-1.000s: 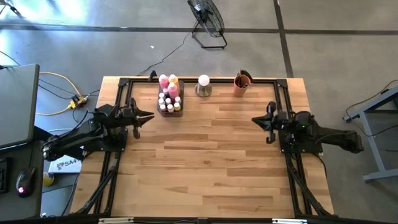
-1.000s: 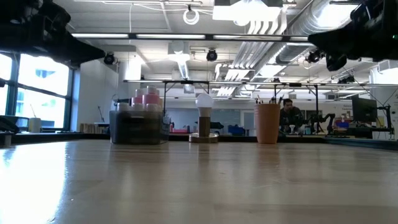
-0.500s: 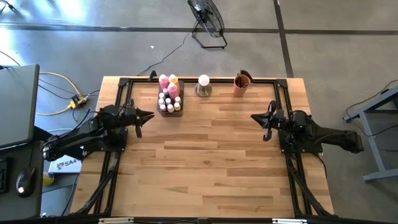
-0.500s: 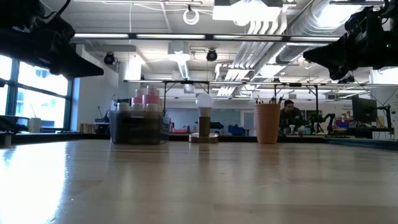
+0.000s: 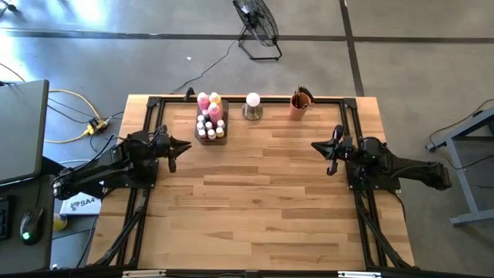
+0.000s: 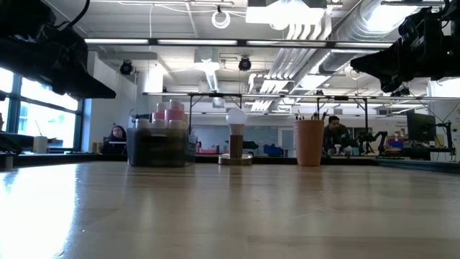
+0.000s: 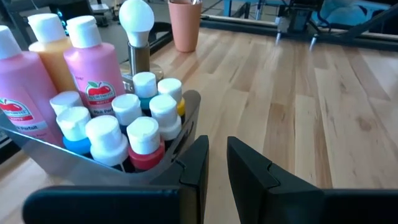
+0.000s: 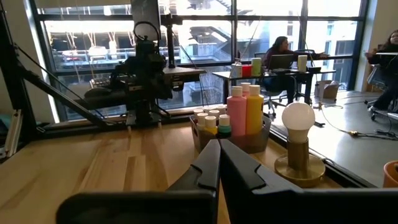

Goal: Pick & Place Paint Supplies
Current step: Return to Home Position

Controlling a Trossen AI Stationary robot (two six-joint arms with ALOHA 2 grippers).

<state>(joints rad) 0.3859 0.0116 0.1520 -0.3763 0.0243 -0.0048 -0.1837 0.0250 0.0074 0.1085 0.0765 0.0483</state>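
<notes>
A grey tray (image 5: 202,140) at the table's far edge holds the paint bottles: tall pink (image 7: 93,68) and yellow (image 7: 48,43) ones, and small white-capped ones (image 7: 127,121). Dark-handled brushes (image 5: 302,93) stand in an orange cup (image 5: 299,106). My left gripper (image 7: 217,146) hovers just on the near-left side of the tray (image 7: 74,165), with a narrow gap between its fingers, holding nothing. My right gripper (image 8: 219,144) is shut and empty, hovering at the table's right side (image 5: 314,147) and pointing left toward the bottles (image 8: 244,111).
A white light bulb on a metal base (image 5: 252,104) stands between the tray and the cup. A black frame (image 5: 154,100) runs along the table's far and side edges. Bare wood (image 5: 255,193) fills the middle and near part. People sit at desks in the room beyond (image 6: 332,133).
My left arm has come down a little beside the tray, showing lower in the low view. My right arm dropped slightly early on, then held still. The bottles, bulb and cup have stayed put.
</notes>
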